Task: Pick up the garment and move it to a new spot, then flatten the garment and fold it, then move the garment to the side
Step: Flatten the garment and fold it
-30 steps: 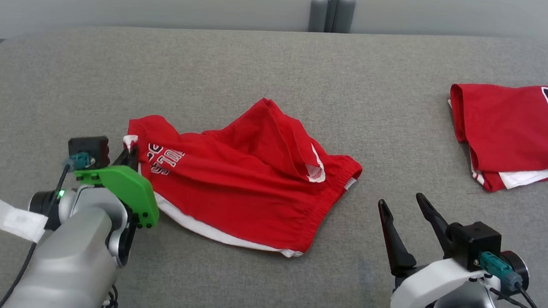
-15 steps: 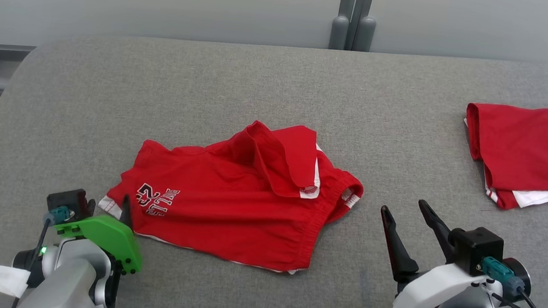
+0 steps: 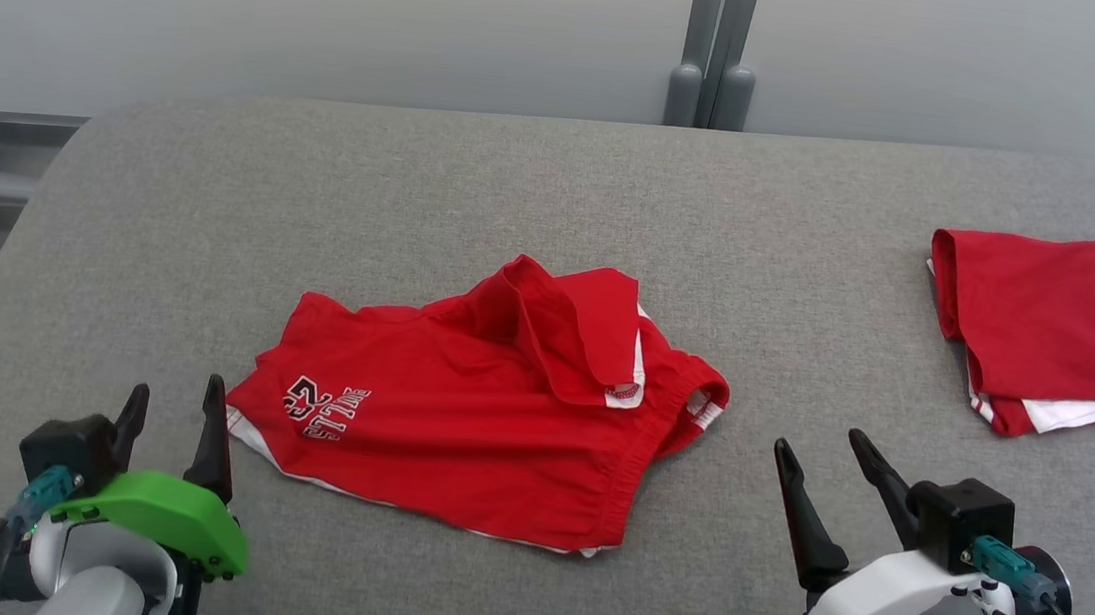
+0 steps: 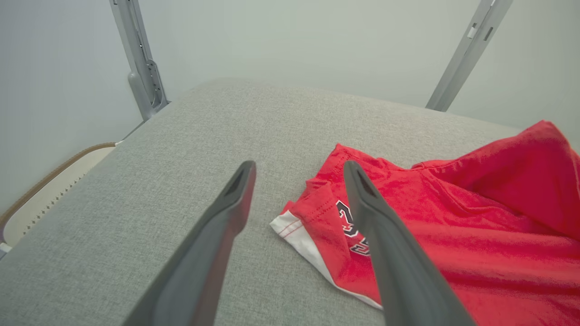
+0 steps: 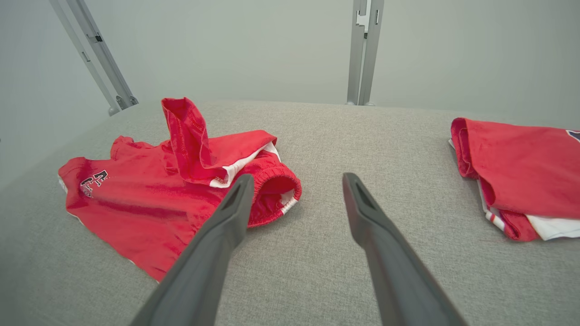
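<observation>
Head view: the garment (image 3: 475, 431), a pair of red shorts with white trim and a printed number, lies crumpled near the middle of the grey padded surface (image 3: 517, 204). It is not yet flat. One leg panel is turned over as a raised flap (image 3: 575, 335) along the far edge, beside the elastic waistband (image 3: 689, 402) at the robot's right. The leg hem (image 3: 240, 419) points toward the robot's left.

Handling (judgement): the fabric appears thin, light and limp. It will sag and drape from any single hold, and it will slide easily over the padding. It is not fragile. The waistband is the thickest and firmest edge.

Recommended hold points:
1. Left corner of the leg hem, where the white trim gives a doubled edge.
2. Right end of the waistband.

Taking both and drawing them apart should tension the cloth and let the flap fall open.

The left gripper (image 3: 178, 387) stands just beside the hem corner, fingers spread and holding nothing. The right gripper (image 3: 818, 441) stands near the waistband end but apart from it, fingers likewise spread and empty.

A second garment (image 3: 1049, 316), red and already folded, lies well apart at the far right of the surface.
</observation>
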`<state>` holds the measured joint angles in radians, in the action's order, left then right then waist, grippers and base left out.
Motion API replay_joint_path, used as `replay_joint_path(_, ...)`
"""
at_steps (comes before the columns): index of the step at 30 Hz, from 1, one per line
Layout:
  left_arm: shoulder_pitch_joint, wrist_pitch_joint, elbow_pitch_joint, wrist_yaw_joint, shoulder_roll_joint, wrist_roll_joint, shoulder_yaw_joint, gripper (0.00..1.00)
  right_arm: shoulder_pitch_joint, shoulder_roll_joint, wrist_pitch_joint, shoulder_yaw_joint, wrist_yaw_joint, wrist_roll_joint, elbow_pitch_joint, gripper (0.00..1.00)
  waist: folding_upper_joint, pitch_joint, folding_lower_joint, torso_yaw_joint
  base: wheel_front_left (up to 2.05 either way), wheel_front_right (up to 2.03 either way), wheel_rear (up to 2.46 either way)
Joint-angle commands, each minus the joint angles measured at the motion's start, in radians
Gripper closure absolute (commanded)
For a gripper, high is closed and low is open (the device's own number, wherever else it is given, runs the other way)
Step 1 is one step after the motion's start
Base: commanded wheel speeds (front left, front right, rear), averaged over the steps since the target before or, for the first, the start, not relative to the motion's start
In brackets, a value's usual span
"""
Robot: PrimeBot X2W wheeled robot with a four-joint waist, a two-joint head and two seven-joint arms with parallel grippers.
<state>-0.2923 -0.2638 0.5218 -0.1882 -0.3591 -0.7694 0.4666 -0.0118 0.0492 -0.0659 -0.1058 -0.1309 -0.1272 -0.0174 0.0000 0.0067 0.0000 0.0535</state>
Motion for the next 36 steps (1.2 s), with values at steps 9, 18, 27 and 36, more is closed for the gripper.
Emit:
replay_joint_path(9, 0.249, -0.001, -0.348, -0.003, 0.062, 0.184, -0.195, 0.0, -0.05, 0.003, 0.068, 0.016, 0.0, -0.055, 0.036, 0.0, 0.0, -0.035, 0.0, 0.019, 0.0, 0.0, 0.0)
replay_joint_path(18, 0.395, 0.0, -0.481, 0.096, 0.14, 0.332, -0.287, 0.0, -0.067, 0.003, 0.172, 0.0, 0.0, 0.0, 0.097, 0.0, 0.0, -0.065, 0.0, 0.027, 0.0, 0.0, 0.0)
replay_joint_path(27, 0.487, 0.0, -0.49, 0.168, 0.16, 0.408, -0.352, 0.0, -0.081, 0.003, 0.215, 0.002, 0.0, 0.036, 0.129, 0.0, 0.0, -0.087, 0.0, 0.035, 0.0, 0.0, 0.0)
replay_joint_path(36, 0.534, 0.0, -0.461, 0.215, 0.155, 0.473, -0.338, 0.0, -0.085, 0.003, 0.237, -0.003, 0.0, 0.109, 0.144, 0.0, 0.0, -0.092, 0.0, 0.032, 0.0, 0.0, 0.0)
